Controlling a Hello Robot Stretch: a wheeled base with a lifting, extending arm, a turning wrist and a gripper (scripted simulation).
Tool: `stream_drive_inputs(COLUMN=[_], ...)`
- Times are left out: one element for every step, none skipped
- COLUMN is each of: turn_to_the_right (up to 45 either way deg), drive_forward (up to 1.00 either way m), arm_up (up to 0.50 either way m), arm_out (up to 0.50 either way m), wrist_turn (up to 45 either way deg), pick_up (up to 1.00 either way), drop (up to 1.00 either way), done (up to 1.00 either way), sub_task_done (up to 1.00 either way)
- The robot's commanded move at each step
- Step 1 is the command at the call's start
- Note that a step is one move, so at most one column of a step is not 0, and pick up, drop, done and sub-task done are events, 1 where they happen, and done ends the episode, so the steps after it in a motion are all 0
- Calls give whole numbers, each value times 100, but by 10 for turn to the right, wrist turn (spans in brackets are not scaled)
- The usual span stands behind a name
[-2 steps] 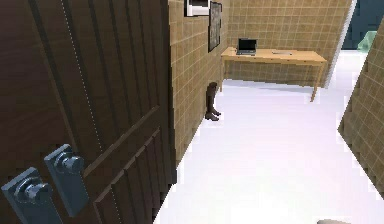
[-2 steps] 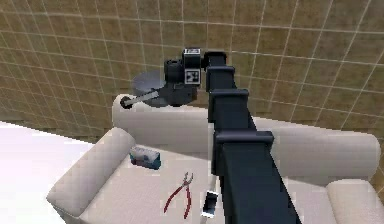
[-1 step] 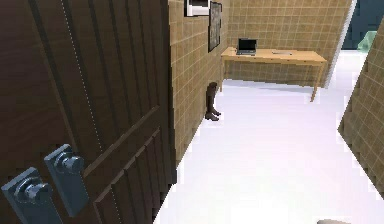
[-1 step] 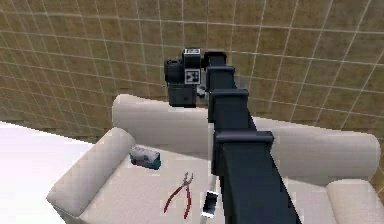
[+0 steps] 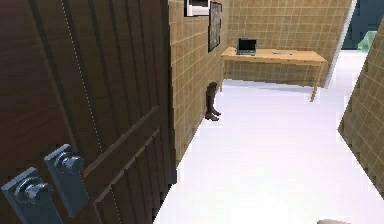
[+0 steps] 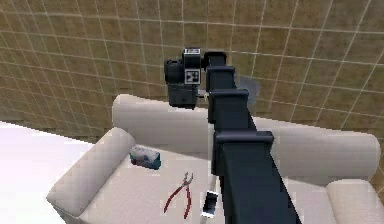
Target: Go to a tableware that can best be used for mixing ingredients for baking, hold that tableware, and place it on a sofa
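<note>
In the arm side view my arm [image 6: 240, 140] rises as a dark bar over a beige sofa [image 6: 290, 150]. At its far end stand the white marker squares [image 6: 192, 57], and left of them the gripper [image 6: 181, 92] hangs as a dark block in front of the tiled wall and the sofa's backrest. Its far end is hard to make out, so I cannot tell whether it holds anything. A see-through, bowl-like shape shows just right of the arm's far end.
On the sofa seat lie a small teal-grey box [image 6: 146, 156], red-handled pliers [image 6: 180, 192] and a white phone [image 6: 211, 203]. In the forward view a dark wooden door [image 5: 90, 110] stands close on the left. Beyond it are white floor, a wooden desk [image 5: 275, 58] with a laptop [image 5: 247, 46], and a dark object [image 5: 212, 103] by the wall.
</note>
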Motion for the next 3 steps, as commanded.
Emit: stream_drive_inputs(turn_to_the_right=[0, 0, 0], drive_forward=[0, 0, 0], arm_up=[-40, -32, 0], arm_out=[0, 0, 0], wrist_turn=[0, 0, 0], pick_up=[0, 0, 0], drop=[0, 0, 100], done=[0, 0, 0], sub_task_done=[0, 0, 0])
